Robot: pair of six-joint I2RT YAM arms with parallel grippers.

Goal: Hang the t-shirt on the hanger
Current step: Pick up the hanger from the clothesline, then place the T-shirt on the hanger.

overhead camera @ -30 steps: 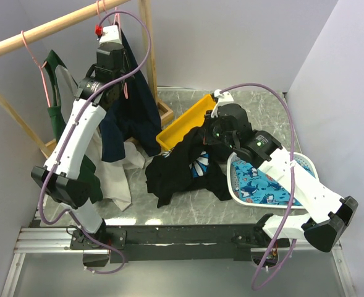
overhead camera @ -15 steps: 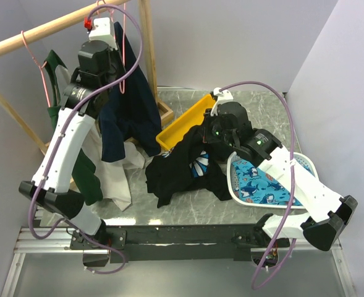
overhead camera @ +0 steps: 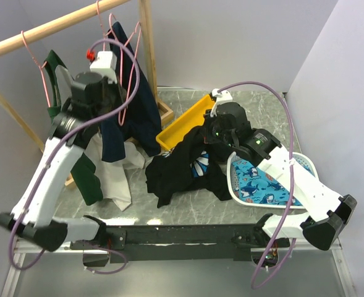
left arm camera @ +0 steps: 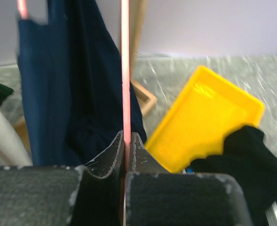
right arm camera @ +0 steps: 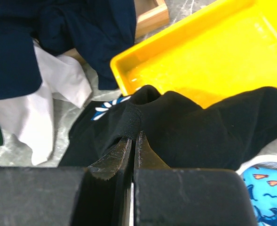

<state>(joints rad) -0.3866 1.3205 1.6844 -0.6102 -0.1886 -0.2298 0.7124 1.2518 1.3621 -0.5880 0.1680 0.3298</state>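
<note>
**T-shirt** [overhead camera: 182,167]: black, with a white daisy print on a blue patch.
**Hanger** [left arm camera: 125,70]: pink wire.
**Tray** [overhead camera: 185,120]: bright yellow.
**Navy shirt** [overhead camera: 135,111]: plain dark blue.
**Green shirt** [overhead camera: 90,179]: dark green with grey.
**Cloth** [right arm camera: 49,103]: white.
**Basket** [overhead camera: 234,182]: white.
**Fabric** [overhead camera: 265,182]: light blue, patterned with darker sharks.
**Tabletop** [overhead camera: 188,201]: grey, marbled with pale streaks.
**Rail** [overhead camera: 46,29]: pale wood.
**Left arm** [overhead camera: 53,166] and **right arm** [overhead camera: 299,185]: white shells, black joints.

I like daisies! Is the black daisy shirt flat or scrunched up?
Scrunched up: the t-shirt lies in a bunched heap, folds hiding most of its print.
</note>
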